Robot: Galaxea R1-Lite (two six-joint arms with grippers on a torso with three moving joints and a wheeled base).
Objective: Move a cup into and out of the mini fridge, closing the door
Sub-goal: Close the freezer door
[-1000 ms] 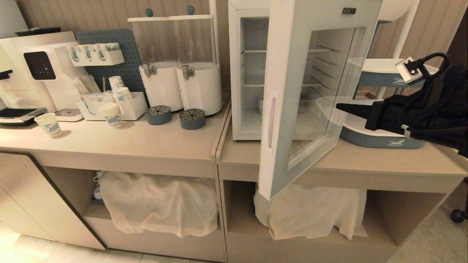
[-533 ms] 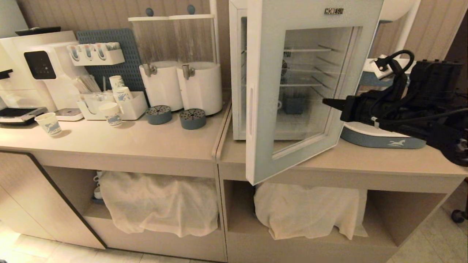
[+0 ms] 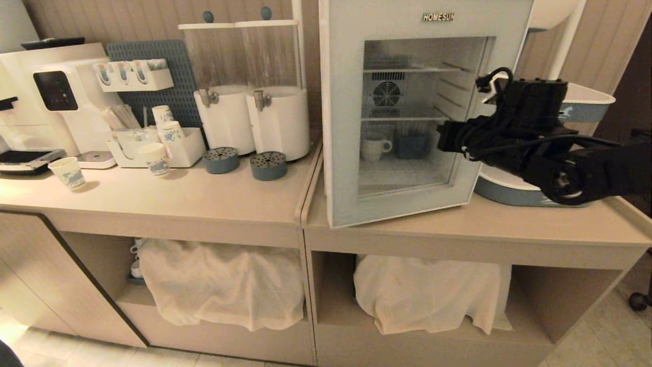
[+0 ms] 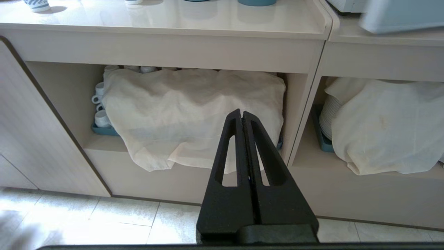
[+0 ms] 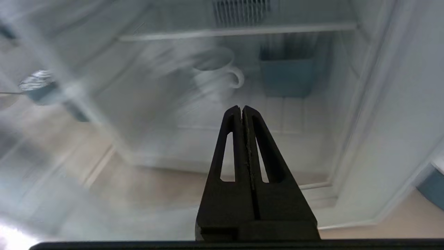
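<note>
Mini fridge (image 3: 346,127), "HOMESUN", on counter (image 3: 204,199); door (image 3: 336,168) nearly shut, slightly ajar.
White mug (image 3: 374,147) inside on lower wire shelf, beside blue box (image 3: 410,144), seen thru glass.
R gripper (image 5: 242,114) clenched, empty, tips at door glass.
L gripper (image 4: 241,118) clenched, empty, low before cloth-covered cups (image 4: 99,107).

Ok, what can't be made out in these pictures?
- Head view: right tool tip merges with the door frame; contact unclear.
- Whether the door is fully shut on the mini fridge: unclear.
- Right wrist view: cup blurred behind glass; contents unreadable.
- Left wrist view: shelf contents under cloth mostly hidden.
</note>
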